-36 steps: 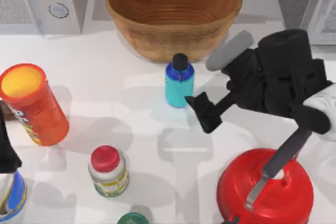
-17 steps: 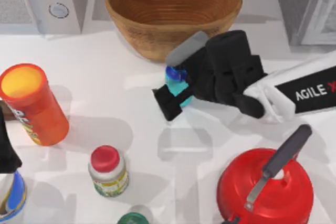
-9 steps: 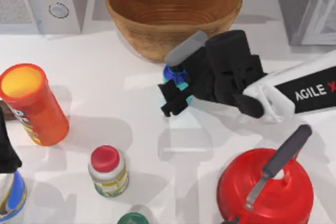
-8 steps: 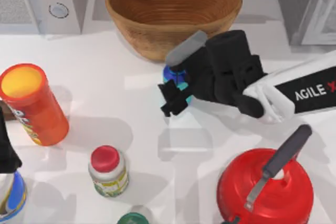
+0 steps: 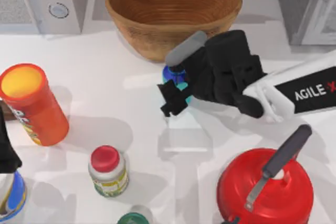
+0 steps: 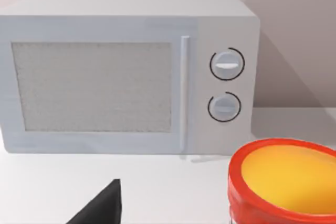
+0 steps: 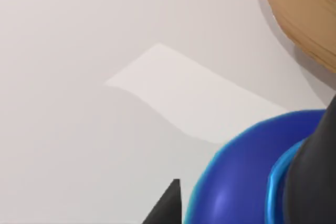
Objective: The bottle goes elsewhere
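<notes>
The red kettle (image 5: 265,190) sits nearest, clear of the work. Beyond it the right gripper (image 5: 176,94) has its fingers clenched on the bottle (image 5: 175,77) at mid-table, apparently low on the body so it can be lifted upright. The basket (image 5: 174,11) stands just behind; the left arm (image 5: 6,153) waits at the table's left edge, its fingers' state not discernible.

The right arm (image 5: 302,94) has a glossy white shell with a black panel along its side, lettered "AGILE" in white and followed by a red mark cut off at the picture's edge. Ahead of the shell sits a bulky matte-black wrist block of stacked rounded housings, topped by a short grey cylinder (image 5: 186,48). The right claw (image 5: 170,98) is black, with blocky, angular fingers. The left arm (image 5: 6,153) shows a plain black tapering part.
</notes>
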You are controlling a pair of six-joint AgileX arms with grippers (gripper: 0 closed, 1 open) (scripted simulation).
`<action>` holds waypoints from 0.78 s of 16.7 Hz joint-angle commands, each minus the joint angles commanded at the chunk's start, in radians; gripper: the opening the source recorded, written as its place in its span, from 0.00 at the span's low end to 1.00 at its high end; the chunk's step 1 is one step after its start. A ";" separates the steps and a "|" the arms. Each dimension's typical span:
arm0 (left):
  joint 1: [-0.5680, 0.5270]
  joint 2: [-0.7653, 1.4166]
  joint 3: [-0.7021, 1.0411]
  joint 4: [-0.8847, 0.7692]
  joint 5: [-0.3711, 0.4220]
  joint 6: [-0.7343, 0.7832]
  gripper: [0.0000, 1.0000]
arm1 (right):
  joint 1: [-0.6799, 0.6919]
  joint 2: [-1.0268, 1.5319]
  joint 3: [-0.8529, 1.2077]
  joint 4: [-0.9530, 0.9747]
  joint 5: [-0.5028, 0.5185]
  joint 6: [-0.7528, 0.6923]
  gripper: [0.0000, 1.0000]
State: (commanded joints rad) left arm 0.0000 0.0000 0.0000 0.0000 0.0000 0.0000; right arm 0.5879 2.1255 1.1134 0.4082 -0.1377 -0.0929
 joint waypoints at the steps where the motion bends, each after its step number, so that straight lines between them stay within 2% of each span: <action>1: 0.000 0.000 0.000 0.000 0.000 0.000 1.00 | 0.000 0.000 0.000 0.000 0.000 0.000 0.00; 7: 0.000 0.000 0.000 0.000 0.000 0.000 1.00 | -0.037 -0.035 0.009 0.009 0.009 0.035 0.00; 13: 0.000 0.000 0.000 0.000 0.000 0.000 1.00 | -0.337 -0.196 -0.085 -0.007 0.002 0.200 0.00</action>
State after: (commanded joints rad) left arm 0.0000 0.0000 0.0000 0.0000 0.0000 0.0000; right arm 0.2507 1.9294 1.0282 0.4010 -0.1353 0.1075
